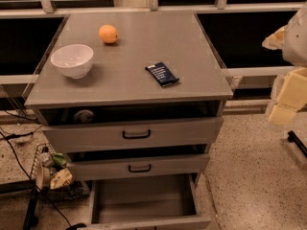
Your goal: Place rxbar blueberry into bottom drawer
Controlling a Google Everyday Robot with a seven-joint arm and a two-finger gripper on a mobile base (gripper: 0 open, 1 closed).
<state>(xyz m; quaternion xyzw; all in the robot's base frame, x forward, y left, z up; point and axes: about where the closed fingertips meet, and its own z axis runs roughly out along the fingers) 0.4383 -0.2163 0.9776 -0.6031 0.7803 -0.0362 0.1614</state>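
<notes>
The rxbar blueberry (162,74), a dark navy bar with white lettering, lies flat on the grey cabinet top (192,42), right of centre and near the front edge. The bottom drawer (144,198) is pulled open at floor level and its plain grey inside holds nothing. My gripper (283,110), cream and white, hangs in the air at the right edge of the camera view. It is to the right of the cabinet and well apart from the bar, with nothing visibly in it.
A white bowl (72,60) and an orange fruit (108,34) sit on the left of the top. The two upper drawers (136,134) (139,168) with black handles stand slightly ajar. A wire basket of items (50,174) and cables lie on the floor at left.
</notes>
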